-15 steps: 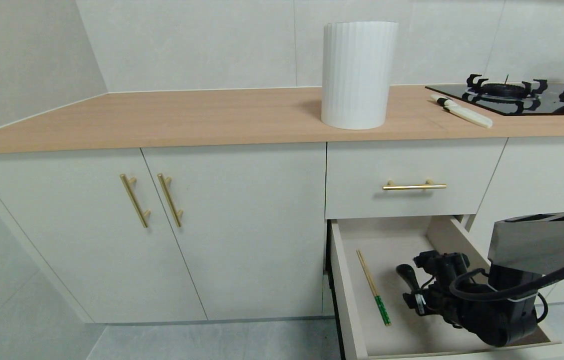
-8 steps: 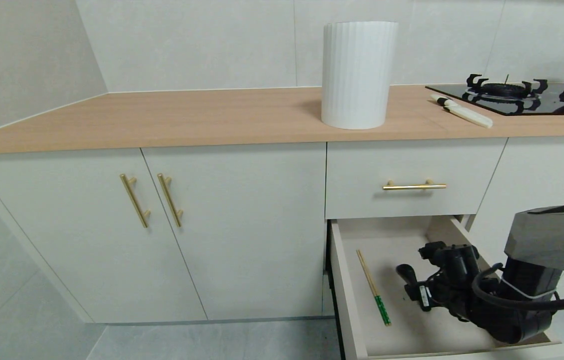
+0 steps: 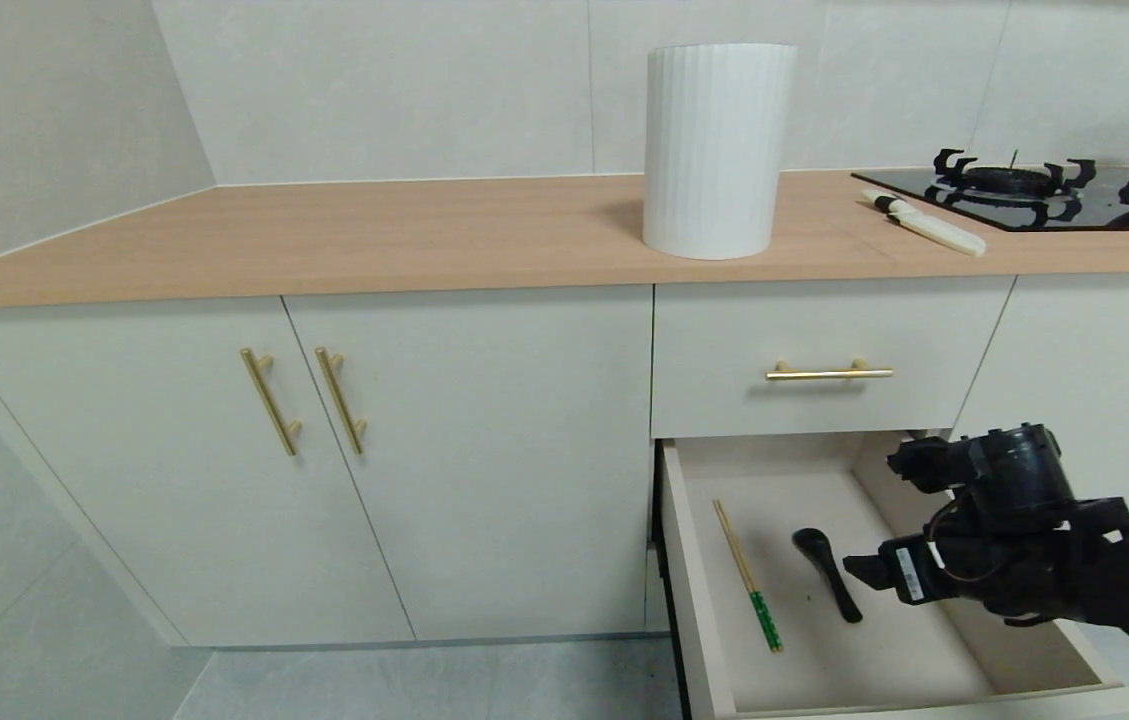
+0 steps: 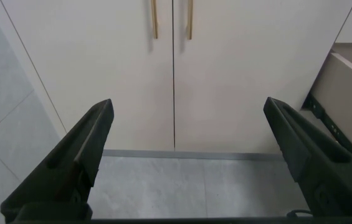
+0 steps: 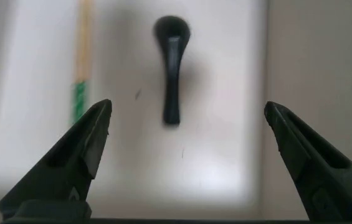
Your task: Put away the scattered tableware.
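We are holding the right gripper (image 3: 879, 515), jaws apart, over the drawer (image 3: 689, 580); black spoon (image 3: 827, 572) is lying right of the chopsticks (image 3: 747, 590). Best rising straight, clearing its right wall.

I count one black spoon (image 3: 827, 572) and one pair of chopsticks (image 3: 747, 590) in the open drawer (image 3: 687, 580); one white canister (image 3: 714, 150) and one knife (image 3: 924, 222) on the counter (image 3: 374, 235).

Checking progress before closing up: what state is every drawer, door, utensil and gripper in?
Lower white drawer: pulled open.
Upper white drawer with brass handle: shut.
White double cabinet doors: shut.
Black plastic spoon: lying loose in the open drawer.
Green-tipped wooden chopsticks: lying in the open drawer.
White knife: lying on wooden countertop.
Right gripper: open, empty.
Left gripper: open, empty.
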